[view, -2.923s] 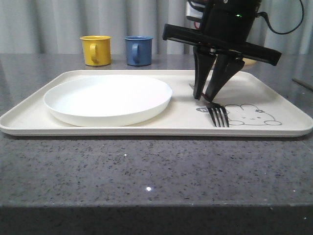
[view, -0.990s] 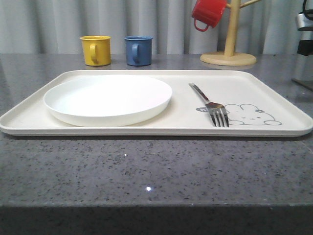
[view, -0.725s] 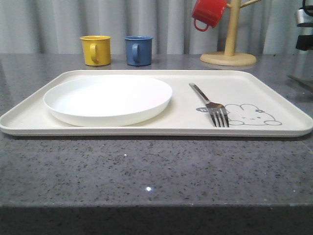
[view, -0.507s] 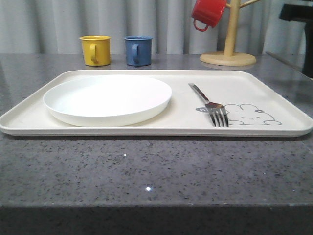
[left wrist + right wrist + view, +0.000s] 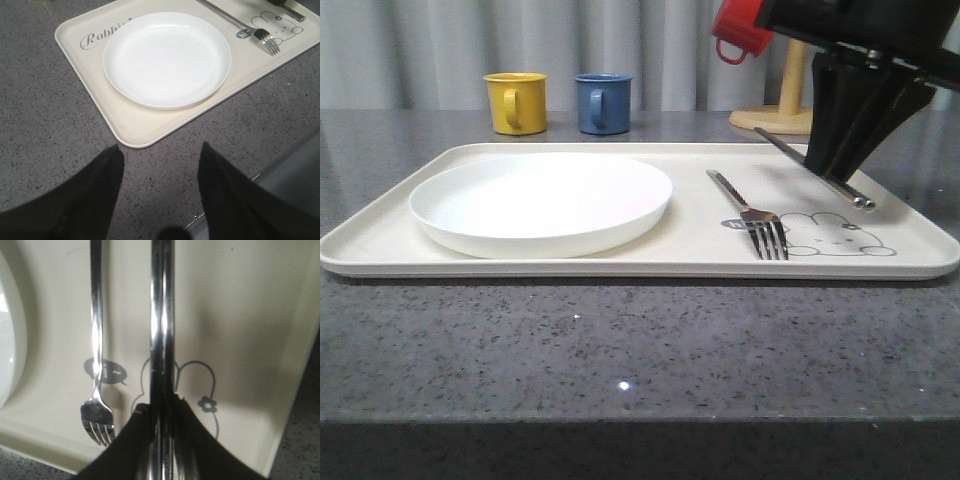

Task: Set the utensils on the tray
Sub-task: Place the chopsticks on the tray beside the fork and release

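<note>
The chopsticks (image 5: pixel 817 170) are pinched between the fingers of the right gripper (image 5: pixel 840 160), side by side, their ends sticking out past the fingertips above the tray (image 5: pixel 620 262) and over the bunny drawing (image 5: pixel 192 390). Just beside those fingers the fork (image 5: pixel 752 215) lies flat on the tray, with the plate (image 5: pixel 540 200) beyond it. The left gripper (image 5: pixel 160 165) hangs above the counter (image 5: pixel 45 110) near the tray's corner, fingers spread and holding nothing.
</note>
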Robot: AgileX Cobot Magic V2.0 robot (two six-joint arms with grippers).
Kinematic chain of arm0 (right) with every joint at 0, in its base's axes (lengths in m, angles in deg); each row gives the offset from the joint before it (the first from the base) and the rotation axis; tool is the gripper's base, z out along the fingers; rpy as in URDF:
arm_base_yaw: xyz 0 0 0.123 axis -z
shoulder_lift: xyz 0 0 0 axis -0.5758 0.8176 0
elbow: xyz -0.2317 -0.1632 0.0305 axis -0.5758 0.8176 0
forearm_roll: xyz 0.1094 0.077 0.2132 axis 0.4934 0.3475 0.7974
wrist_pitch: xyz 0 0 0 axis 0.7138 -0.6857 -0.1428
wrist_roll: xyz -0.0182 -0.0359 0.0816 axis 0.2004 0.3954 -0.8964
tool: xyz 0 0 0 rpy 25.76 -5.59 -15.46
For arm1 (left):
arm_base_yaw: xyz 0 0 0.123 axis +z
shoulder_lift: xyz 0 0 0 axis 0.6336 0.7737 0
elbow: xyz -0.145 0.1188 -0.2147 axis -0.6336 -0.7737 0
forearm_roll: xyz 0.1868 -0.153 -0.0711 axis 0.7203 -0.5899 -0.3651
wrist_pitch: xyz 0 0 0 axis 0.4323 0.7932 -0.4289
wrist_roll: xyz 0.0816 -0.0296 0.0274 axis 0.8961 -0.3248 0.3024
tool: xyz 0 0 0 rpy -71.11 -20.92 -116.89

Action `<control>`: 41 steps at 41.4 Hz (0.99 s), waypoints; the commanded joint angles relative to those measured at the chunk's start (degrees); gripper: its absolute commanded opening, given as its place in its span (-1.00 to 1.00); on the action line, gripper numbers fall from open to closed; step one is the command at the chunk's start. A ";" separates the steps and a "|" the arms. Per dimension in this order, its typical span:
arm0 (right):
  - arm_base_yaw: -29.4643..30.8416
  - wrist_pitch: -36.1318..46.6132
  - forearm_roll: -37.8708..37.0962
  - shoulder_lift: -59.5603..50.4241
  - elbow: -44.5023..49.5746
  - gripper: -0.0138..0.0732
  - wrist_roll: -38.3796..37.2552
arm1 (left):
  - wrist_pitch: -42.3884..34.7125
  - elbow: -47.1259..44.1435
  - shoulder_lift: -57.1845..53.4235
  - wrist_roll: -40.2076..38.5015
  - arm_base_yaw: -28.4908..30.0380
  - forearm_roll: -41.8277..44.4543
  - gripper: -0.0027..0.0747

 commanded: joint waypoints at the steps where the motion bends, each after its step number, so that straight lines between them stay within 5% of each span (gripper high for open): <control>1: 0.05 -2.15 2.09 -1.11 -1.78 -0.62 -0.58 | -3.69 1.39 0.20 -0.58 -0.39 -0.06 -0.01; 6: 0.05 -2.22 2.61 -0.26 -1.78 -0.57 -0.58 | -3.69 1.39 0.20 -0.58 -0.39 -0.06 -0.01; 16: 0.05 -1.47 2.61 -0.21 -1.78 -0.13 -0.51 | -4.06 1.39 0.20 -0.58 -0.39 -0.06 -0.01; 27: 0.05 -0.61 1.13 -3.02 -2.46 -0.12 5.47 | -4.06 1.39 0.20 -0.58 -0.39 -0.06 -0.01; 41: 3.94 -1.37 -22.17 -13.11 -2.27 -0.12 6.38 | -4.06 1.39 0.20 -0.58 -0.39 -0.06 -0.01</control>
